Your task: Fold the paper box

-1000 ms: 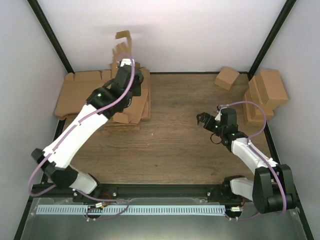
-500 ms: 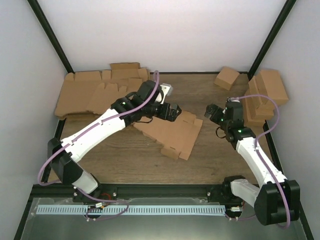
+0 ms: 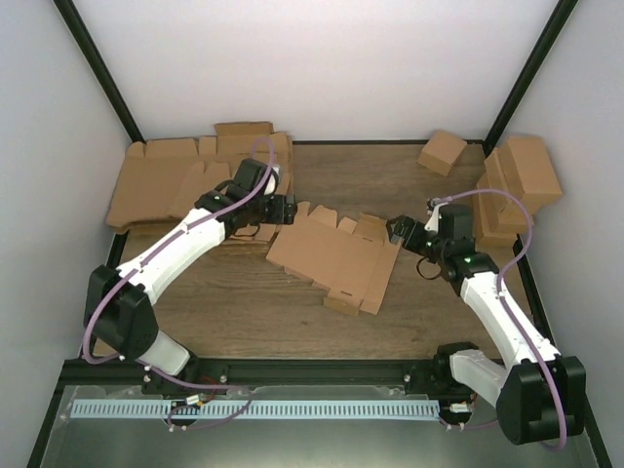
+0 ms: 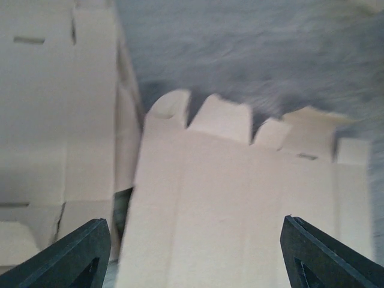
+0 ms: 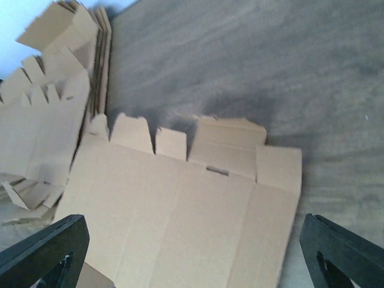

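Note:
The paper box is a flat brown cardboard blank (image 3: 336, 258) lying unfolded in the middle of the wooden table, its tabs pointing to the back. My left gripper (image 3: 278, 210) hovers at the blank's back left corner, open and holding nothing. In the left wrist view the blank (image 4: 240, 198) lies below the spread left gripper (image 4: 195, 255). My right gripper (image 3: 400, 232) is open at the blank's back right corner. The right wrist view looks down on the blank (image 5: 186, 216) under the wide-open right gripper (image 5: 192, 258).
A stack of flat blanks (image 3: 175, 180) lies at the back left, just behind the left gripper. Folded boxes (image 3: 522, 180) are piled against the right wall, and one more box (image 3: 442, 152) sits at the back right. Black frame posts stand in both back corners.
The left gripper carried a blank from the stack to the table's middle, opened and let it go, then drew back left. The right gripper rose a little at the blank's edge.

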`<state>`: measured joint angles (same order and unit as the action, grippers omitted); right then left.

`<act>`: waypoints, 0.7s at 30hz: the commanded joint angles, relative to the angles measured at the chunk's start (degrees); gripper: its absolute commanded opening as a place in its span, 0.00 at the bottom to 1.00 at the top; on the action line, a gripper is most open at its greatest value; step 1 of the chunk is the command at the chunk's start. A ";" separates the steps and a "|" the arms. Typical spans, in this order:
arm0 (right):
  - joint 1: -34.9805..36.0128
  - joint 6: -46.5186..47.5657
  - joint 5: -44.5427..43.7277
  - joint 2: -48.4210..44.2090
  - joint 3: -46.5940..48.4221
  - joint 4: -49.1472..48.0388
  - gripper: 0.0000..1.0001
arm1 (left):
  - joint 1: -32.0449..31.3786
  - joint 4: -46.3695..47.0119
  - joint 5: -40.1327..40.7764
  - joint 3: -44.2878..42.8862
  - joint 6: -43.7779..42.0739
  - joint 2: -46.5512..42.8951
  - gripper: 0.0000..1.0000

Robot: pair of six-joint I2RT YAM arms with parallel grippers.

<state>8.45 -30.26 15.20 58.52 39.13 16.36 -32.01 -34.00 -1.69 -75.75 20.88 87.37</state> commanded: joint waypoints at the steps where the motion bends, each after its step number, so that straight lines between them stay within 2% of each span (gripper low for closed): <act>1: 0.28 0.06 -0.40 -0.24 -1.89 4.39 1.00 | 2.07 3.23 -1.02 5.62 0.01 1.55 0.79; 9: 0.34 -2.09 2.19 2.76 -8.67 0.81 1.00 | 5.66 8.93 -5.22 13.01 0.50 2.93 0.78; 16: 0.30 -2.53 4.68 7.83 -11.30 -3.17 0.97 | 5.82 12.04 -8.61 13.95 -0.39 7.46 0.73; 21: 0.29 -2.73 7.21 10.68 -12.58 -6.05 0.88 | 5.84 12.52 -9.11 12.30 -1.37 11.37 0.69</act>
<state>8.45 -32.40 19.51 67.53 27.07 13.91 -26.28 -23.77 -8.99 -62.52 20.71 96.20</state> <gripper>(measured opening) 0.910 0.696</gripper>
